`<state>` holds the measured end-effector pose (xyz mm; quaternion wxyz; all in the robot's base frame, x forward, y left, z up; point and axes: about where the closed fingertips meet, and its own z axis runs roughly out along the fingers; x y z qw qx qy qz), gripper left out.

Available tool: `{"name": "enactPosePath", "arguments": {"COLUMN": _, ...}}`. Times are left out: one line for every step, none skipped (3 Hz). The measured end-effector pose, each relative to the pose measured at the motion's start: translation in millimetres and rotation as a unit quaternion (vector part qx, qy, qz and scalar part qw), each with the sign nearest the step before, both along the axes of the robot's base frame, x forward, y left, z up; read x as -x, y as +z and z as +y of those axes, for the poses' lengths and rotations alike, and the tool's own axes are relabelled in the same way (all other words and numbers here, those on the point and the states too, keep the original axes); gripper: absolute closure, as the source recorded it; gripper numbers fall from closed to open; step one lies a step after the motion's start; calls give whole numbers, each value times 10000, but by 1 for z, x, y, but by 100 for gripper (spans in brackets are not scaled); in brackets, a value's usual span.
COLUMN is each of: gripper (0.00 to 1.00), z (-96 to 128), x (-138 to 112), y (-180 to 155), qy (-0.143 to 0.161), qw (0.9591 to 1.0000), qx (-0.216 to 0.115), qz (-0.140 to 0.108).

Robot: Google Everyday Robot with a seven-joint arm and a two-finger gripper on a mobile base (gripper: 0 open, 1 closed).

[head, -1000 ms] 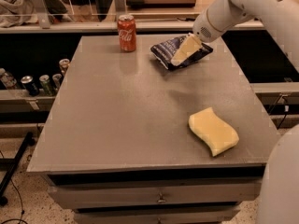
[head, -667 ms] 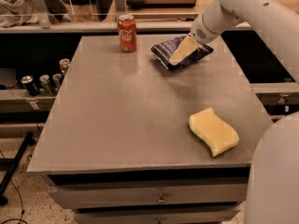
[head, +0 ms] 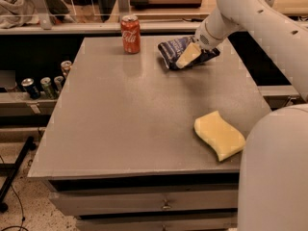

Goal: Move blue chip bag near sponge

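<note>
The blue chip bag (head: 174,50) is a crinkled navy foil bag at the far right of the grey table (head: 125,114). My gripper (head: 188,56) comes down from the upper right and sits on the bag, with a pale finger (head: 186,57) lying across it. It is still mostly open, starting to close on the bag, which is at table level. The sponge (head: 219,134) is a pale yellow wavy foam block near the table's front right edge, well in front of the bag and apart from the gripper.
A red soda can (head: 130,34) stands at the back of the table, left of the bag. Several cans (head: 45,84) sit on a lower shelf to the left. My white arm (head: 269,28) spans the right side; drawers are below the tabletop.
The gripper has stayed on the bag, which has barely shifted. My arm's upper links have swung closer and fill more of the right side of the view.
</note>
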<state>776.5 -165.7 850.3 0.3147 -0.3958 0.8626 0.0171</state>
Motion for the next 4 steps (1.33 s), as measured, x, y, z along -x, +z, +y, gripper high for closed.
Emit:
{"name": "enactPosePath", "arguments": {"gripper": 41, "z": -7, "x": 1, "y": -3, "qy": -89, "qw": 10000, "qx": 20, "qz": 24}}
{"name": "enactPosePath", "arguments": {"gripper": 65, "z": -17, "x": 5, "y": 3, "qy": -143, "qw": 9999, "qx": 7, "qz": -40}}
{"name": "enactPosePath", "arguments": {"gripper": 87, "z": -28, "x": 13, "y": 22, "qy": -77, "qw": 9997, "qx": -23, "qz": -209}}
{"name": "enactPosePath", "arguments": {"gripper": 100, "z": -38, "x": 21, "y": 47, "qy": 68, "qw": 9991, "qx": -14, "qz": -426}}
